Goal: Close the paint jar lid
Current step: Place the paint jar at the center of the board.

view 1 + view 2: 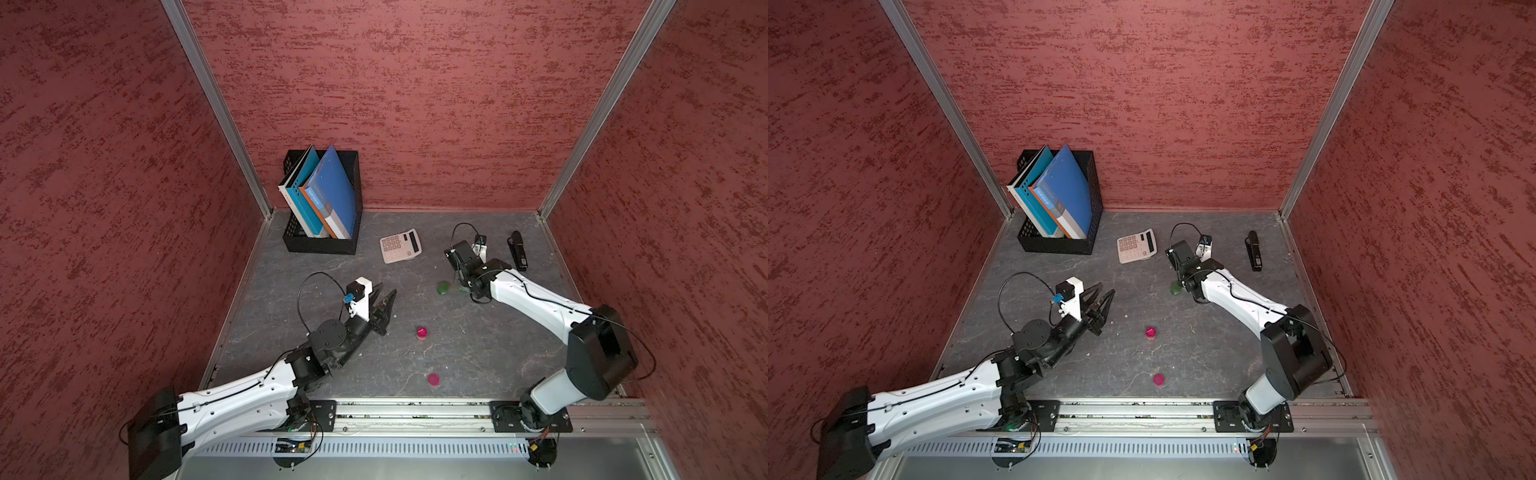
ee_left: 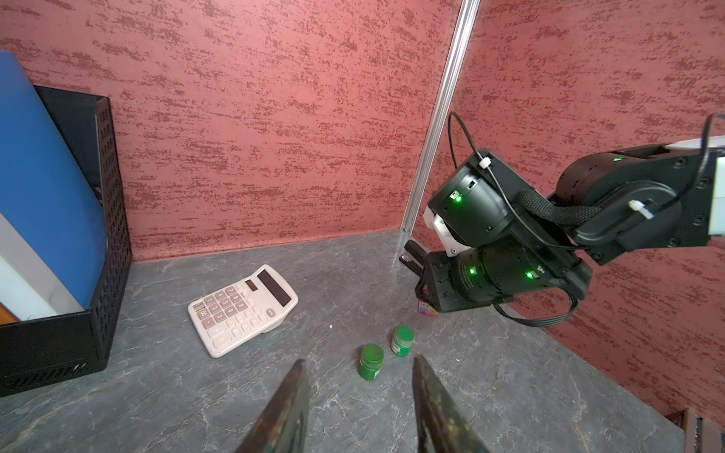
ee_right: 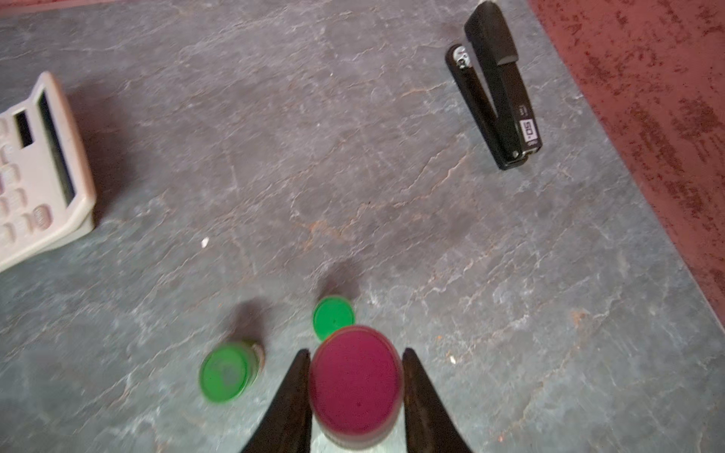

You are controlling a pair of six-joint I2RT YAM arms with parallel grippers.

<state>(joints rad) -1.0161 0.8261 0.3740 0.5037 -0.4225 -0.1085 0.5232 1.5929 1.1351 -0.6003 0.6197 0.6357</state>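
— Where is the right claw (image 3: 355, 351)?
— Over the right half of the surface (image 1: 374, 365), toward the back edge. It is pinching a round magenta thing (image 3: 355, 388) between its fingers. The wrist view is blurred, so I can't tell whether that is a jar or only a lid.

— And the left claw (image 1: 1106, 290)?
— It is above the left half, with its fingers a little apart and nothing between them.

— Any other paint things?
— A pink jar (image 1: 422, 332) stands upright near the middle of the surface. A flat pink disc (image 1: 433, 379), shaped like a lid, lies apart from it near the front edge. A near green jar (image 2: 370, 362) and a far green jar (image 2: 403, 341) stand close together without touching, just by the right claw.

— What else is there?
— A calculator (image 1: 400, 245) lies near the back edge and a stapler (image 1: 517, 250) toward the back right corner. A black file box (image 1: 320, 245) with books stands in the back left corner.
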